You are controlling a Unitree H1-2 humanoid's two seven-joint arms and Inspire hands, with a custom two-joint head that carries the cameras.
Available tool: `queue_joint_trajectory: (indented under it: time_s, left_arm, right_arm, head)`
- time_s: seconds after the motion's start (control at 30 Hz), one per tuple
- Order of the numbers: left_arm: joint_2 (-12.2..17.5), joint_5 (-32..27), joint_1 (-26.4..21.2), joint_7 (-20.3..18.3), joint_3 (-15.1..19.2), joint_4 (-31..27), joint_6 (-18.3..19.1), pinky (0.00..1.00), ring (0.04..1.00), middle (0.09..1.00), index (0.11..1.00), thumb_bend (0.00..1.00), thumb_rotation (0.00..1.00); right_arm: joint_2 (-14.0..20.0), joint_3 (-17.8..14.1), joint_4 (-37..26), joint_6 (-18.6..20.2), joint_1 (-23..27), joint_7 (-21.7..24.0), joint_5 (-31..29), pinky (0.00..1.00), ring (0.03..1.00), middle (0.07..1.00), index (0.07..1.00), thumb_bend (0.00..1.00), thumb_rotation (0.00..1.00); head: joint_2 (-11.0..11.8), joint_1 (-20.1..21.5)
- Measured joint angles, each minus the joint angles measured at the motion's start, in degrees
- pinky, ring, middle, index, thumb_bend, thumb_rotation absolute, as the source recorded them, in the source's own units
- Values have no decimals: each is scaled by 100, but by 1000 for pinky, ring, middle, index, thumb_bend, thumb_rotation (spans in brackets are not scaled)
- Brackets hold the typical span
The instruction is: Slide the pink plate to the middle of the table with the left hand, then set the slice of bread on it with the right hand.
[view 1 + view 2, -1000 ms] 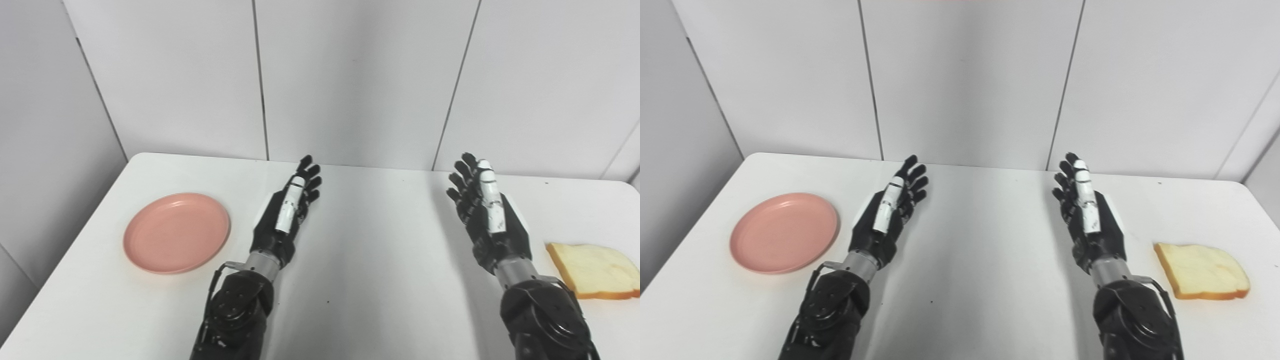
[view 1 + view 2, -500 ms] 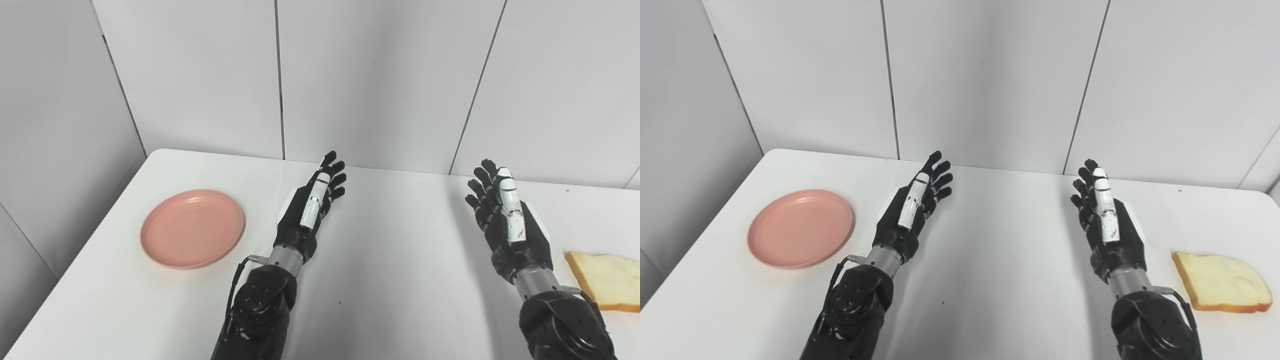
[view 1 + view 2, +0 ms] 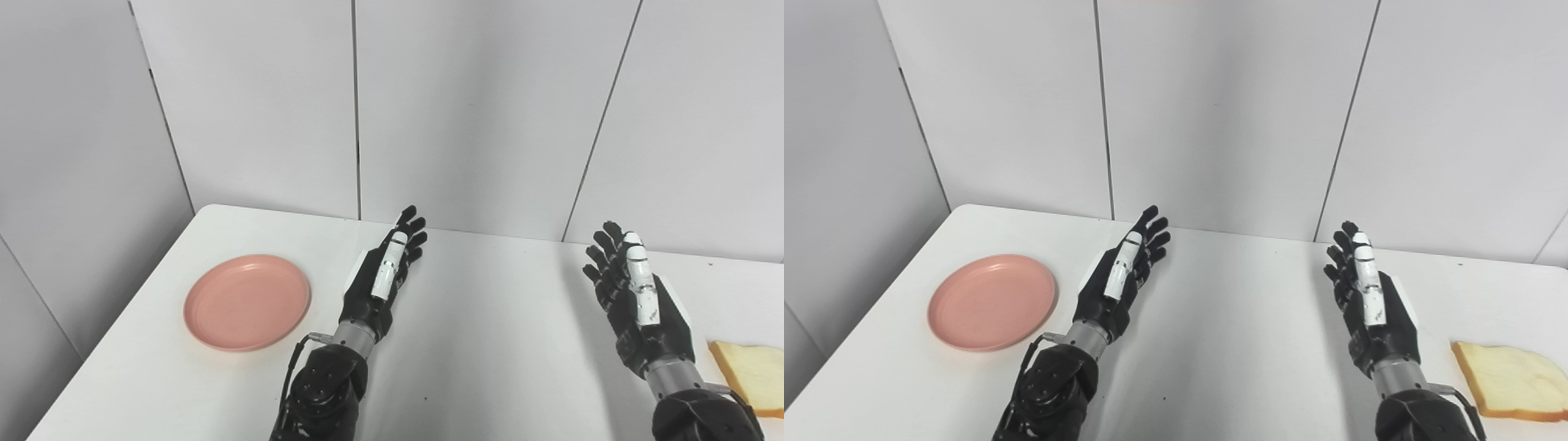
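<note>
plate [image 3: 247,302] far left, bread [image 3: 1507,380] far right — table [image 3: 1237,343]

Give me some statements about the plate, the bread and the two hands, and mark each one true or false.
1. The pink plate lies on the table to the left of the left hand. True.
2. The slice of bread lies on the plate. False: it lies on the table, near the right edge.
3. The right hand holds the bread. False: it is open and apart from it.
4. The left hand is open and holds nothing. True.
5. The plate is empty. True.
</note>
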State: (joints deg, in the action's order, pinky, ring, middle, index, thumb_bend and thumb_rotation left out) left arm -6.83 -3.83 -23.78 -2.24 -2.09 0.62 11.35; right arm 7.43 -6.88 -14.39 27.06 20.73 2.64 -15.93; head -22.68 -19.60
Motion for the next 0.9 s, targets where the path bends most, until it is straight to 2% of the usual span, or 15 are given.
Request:
queue_joint_trajectory:
  time_s: [0.27,0.33,0.5,0.63,0.73,0.9]
  left_arm:
    - [90,-177,-75,50,331,-403,65,990,934,941,926,395,1000]
    - [156,-176,-88,105,383,-490,64,959,918,926,912,394,1000]
    - [286,-247,-104,141,591,-623,-7,960,927,937,919,426,1000]
    - [395,-263,-112,189,724,-781,-90,957,930,940,925,407,1000]
    - [413,-375,-125,269,909,-989,-121,966,938,948,931,408,1000]
    - [492,-370,-216,559,1198,-1320,-128,917,922,926,915,398,1000]
  right_arm:
    - [14,10,-11,5,4,0,-35,1000,1000,1000,1000,183,1000]
    - [19,10,-11,5,4,2,-41,1000,1000,1000,1000,183,1000]
    - [40,17,-12,10,4,3,-58,1000,1000,1000,1000,188,1000]
    - [60,20,-13,14,4,1,-96,1000,1000,1000,1000,182,1000]
    - [61,31,-19,16,3,-2,-97,1000,1000,1000,1000,182,1000]
    - [66,39,-20,23,6,-4,-107,1000,1000,1000,1000,183,1000]
  head:
    - [-17,-17]
    - [-26,-26]
    - [-35,-35]
    - [-53,-79]
    - [-62,-97]
    - [-62,-114]
